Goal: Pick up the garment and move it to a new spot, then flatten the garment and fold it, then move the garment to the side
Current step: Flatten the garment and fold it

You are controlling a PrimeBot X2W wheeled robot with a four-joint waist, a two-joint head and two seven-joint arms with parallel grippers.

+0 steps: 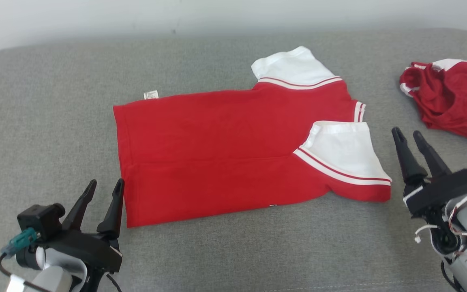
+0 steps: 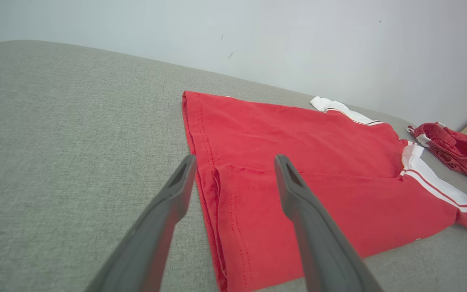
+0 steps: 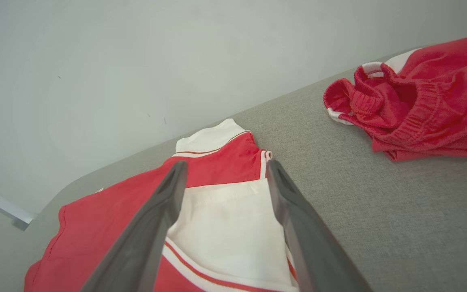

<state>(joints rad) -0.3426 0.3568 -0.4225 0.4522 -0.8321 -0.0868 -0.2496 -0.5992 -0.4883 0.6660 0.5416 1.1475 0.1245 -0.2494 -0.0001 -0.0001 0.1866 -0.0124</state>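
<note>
Garment (image 1: 225, 150) lies flat between left pincer (image 1: 106, 182) and right pincer (image 1: 406, 132).

Red shirt (image 1: 225, 150) with white sleeves, partly folded, flat on grey cushion (image 1: 47, 121)

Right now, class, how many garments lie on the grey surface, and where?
2. A red and white shirt lies spread in the middle; a crumpled red garment sits at the far right, partly cut off. More could lie out of view.
</note>
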